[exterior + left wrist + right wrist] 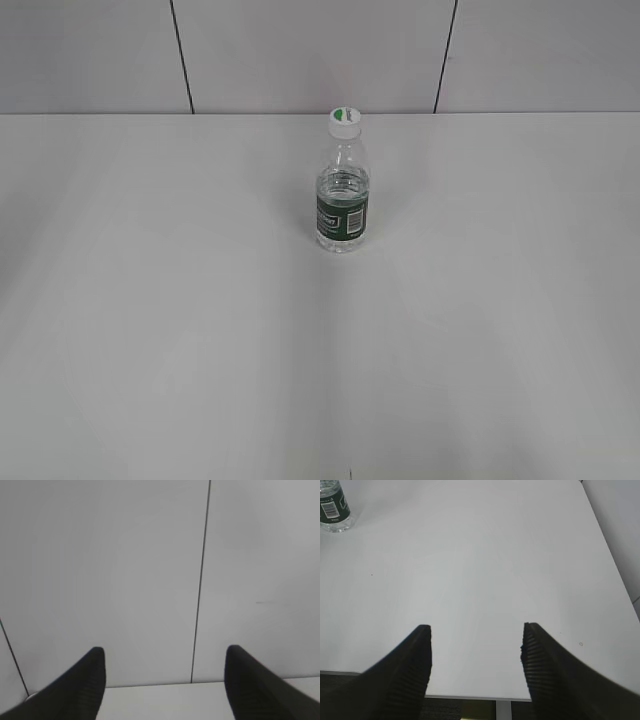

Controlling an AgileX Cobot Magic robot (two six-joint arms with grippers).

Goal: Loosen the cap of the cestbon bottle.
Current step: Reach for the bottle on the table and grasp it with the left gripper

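Two grippers, left (pixel 165 652) and right (pixel 476 630), have their jaws spread wide with nothing between them, well apart from the bottle (pixel 343 195), which stands upright on the table (pixel 150 320), its cap (pixel 344 121) on top.

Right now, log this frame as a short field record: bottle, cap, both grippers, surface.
bottle: Cestbon bottle upright on the white table, part filled, nothing touching it
cap: white cap on the neck
left gripper: left gripper open, empty, facing the wall
right gripper: right gripper open, empty, at the table's near edge, apart from the bottle
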